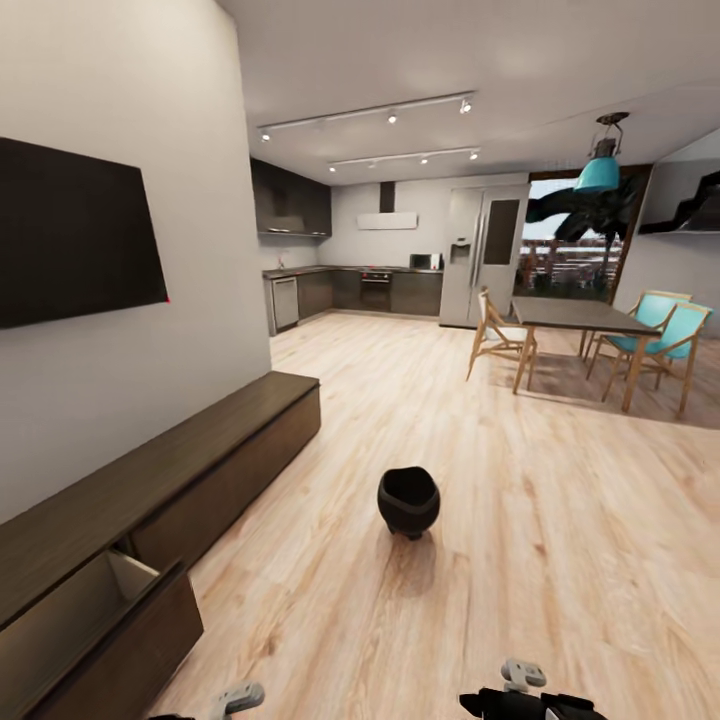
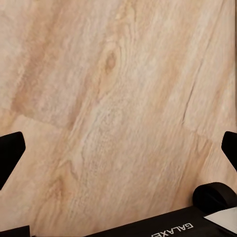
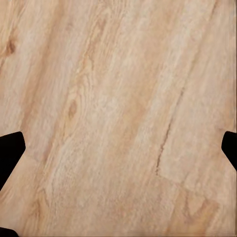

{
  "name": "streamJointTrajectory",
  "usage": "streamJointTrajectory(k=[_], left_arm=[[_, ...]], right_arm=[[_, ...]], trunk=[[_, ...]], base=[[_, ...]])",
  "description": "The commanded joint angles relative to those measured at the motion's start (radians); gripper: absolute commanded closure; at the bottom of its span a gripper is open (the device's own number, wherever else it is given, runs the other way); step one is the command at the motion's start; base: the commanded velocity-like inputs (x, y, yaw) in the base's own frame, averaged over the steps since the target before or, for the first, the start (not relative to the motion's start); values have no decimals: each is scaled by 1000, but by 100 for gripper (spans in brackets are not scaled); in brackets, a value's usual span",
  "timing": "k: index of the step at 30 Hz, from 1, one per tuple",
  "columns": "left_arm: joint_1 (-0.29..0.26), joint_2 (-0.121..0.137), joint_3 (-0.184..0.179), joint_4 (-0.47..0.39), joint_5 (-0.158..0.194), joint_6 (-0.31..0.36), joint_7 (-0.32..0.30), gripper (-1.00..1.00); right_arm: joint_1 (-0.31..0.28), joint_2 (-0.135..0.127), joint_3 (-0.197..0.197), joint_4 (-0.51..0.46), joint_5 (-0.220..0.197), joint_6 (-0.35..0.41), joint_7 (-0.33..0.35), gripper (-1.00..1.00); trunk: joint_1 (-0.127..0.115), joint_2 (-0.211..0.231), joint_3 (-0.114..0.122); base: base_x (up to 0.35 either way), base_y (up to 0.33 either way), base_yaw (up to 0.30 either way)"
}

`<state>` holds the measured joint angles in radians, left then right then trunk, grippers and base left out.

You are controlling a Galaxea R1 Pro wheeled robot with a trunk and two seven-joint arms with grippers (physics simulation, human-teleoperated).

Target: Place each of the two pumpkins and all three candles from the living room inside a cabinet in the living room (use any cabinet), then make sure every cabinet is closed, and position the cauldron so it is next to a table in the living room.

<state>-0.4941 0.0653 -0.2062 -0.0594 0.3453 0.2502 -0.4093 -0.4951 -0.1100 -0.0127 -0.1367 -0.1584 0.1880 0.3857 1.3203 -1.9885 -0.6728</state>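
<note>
At the head view's lower edge, both arms were cut off; each tool, left (image 2: 118, 148) and right (image 3: 118, 148), was seen spread over bare floor (image 1: 520, 560). The cauldron (image 1: 408, 500) was set on the floor, apart from the cabinet (image 1: 200, 470), whose near drawer (image 1: 100, 620) was left open, its contents hidden.

Black cauldron (image 1: 408, 501) upright on plank floor, apart from long dark cabinet (image 1: 170, 480); its near drawer (image 1: 95, 625) open.

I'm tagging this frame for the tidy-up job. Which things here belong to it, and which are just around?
Job: cauldron standing on the floor; cabinet with one drawer open.
Just around: TV, dining table, chairs, fridge.
</note>
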Motion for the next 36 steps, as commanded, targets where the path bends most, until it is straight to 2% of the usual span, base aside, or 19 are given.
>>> streamJointTrajectory(k=[1, 36], left_arm=[[0, 1, -7, -2, 11, 7, -2, -100], [0, 1, -7, -2, 11, 7, -2, -100]], right_arm=[[0, 0, -1, -1, -9, 8, 2, -100], [0, 0, -1, 1, -9, 8, 1, -100]], trunk=[[0, 0, -1], [0, 0, -1]], base=[[0, 0, -296], [0, 0, -296]])
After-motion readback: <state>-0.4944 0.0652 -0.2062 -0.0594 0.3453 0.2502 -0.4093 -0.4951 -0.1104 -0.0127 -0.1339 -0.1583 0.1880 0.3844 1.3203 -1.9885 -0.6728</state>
